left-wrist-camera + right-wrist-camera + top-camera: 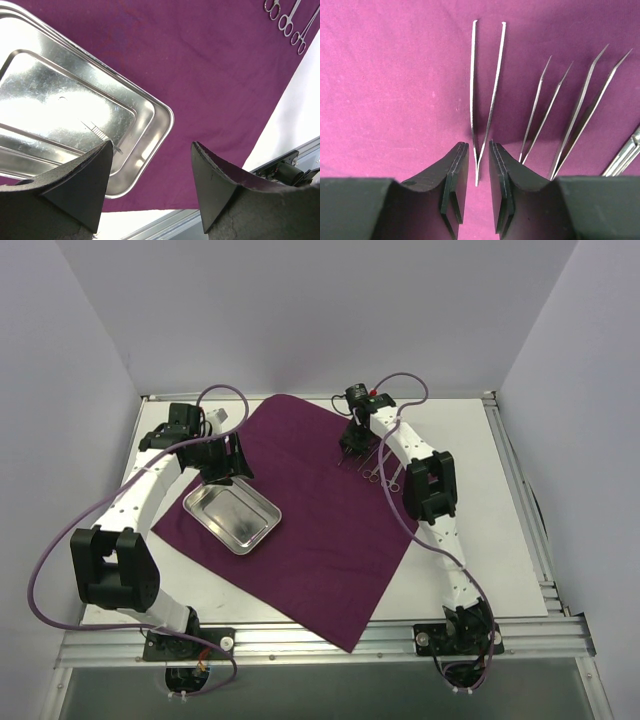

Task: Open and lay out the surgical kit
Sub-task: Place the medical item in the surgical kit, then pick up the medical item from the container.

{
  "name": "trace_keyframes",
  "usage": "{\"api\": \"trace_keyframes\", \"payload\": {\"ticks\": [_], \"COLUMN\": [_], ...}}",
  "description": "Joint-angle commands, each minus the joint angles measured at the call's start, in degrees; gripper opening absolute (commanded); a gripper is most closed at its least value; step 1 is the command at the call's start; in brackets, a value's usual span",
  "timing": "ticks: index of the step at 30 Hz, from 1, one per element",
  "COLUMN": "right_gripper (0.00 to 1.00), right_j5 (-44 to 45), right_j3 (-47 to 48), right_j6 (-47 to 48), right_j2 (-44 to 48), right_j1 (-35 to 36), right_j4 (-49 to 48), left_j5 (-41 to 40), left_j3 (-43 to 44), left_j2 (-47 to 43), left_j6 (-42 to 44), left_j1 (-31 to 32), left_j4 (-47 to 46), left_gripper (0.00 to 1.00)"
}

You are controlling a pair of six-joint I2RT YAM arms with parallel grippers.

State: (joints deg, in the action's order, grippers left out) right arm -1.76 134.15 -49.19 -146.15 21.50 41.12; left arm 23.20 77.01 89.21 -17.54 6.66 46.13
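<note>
The surgical kit lay opened on the white table (480, 540): its dark magenta-purple cloth wrap (320, 530) was spread flat, with the shiny rectangular steel tray with rounded corners (232, 515) resting on its left part. The thin ring-handled metal instruments (375, 472) lay in a row near the cloth's far right edge, well apart from the tray. The left gripper (150, 147) hung over the tray's far corner, jaws wide apart and holding nothing. The right gripper (479, 145) sat low over the cloth, jaws only narrowly parted; the joined end of slim steel tweezers (477, 170) lay in the gap, not clamped. Two pointed pairs of forceps (542, 110) lay just beside them.
</note>
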Motion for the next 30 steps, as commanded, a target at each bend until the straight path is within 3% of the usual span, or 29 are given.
{"api": "trace_keyframes", "payload": {"ticks": [1, 6, 11, 19, 30], "right_gripper": [0.25, 0.29, 0.46, 0.47, 0.47], "right_j5": [0.5, 0.6, -0.8, -1.7, 0.3], "right_j3": [0.4, 1.3, 4.0, 4.6, -14.5], "right_j6": [0.7, 2.2, 6.0, 14.7, 21.4], "right_j2": [-1.2, -0.3, 4.5, 15.4, 34.0], "right_j1": [-0.8, -0.8, -0.8, -1.4, -4.4], "right_j4": [3.1, 3.1, 1.8, 0.7, -1.2], "left_j5": [0.5, -0.3, -4.6, -13.9, -20.7], "left_j3": [1.8, 2.1, 2.7, 3.8, 2.9], "left_j2": [0.3, 0.7, 2.5, 6.1, 13.4], "left_j6": [0.6, 0.1, -1.0, -1.3, -3.1], "left_j1": [-0.4, -0.3, -0.4, -0.3, 0.9], "left_j4": [0.0, 0.2, 2.2, 6.6, 7.9], "left_gripper": [0.72, 0.72, 0.73, 0.66, 0.62]}}
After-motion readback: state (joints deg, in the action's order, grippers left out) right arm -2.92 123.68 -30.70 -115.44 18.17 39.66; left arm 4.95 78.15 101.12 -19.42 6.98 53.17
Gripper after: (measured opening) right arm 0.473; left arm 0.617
